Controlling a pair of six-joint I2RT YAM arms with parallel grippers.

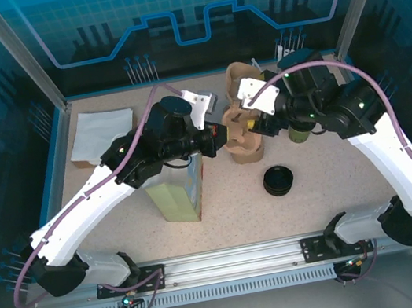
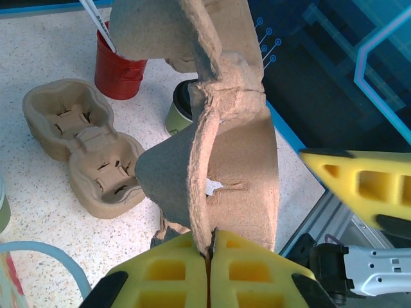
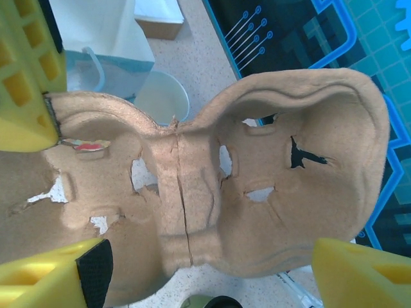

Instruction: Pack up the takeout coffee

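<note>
Green coffee cup (image 1: 298,134), just behind right claw (image 1: 254,117), near pulp carrier (image 1: 237,128)

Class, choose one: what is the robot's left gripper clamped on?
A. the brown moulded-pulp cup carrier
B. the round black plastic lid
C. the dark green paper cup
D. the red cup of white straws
A: in the left wrist view, the left gripper has its yellow fingers pressed shut on the edge of the brown moulded-pulp cup carrier.
</note>
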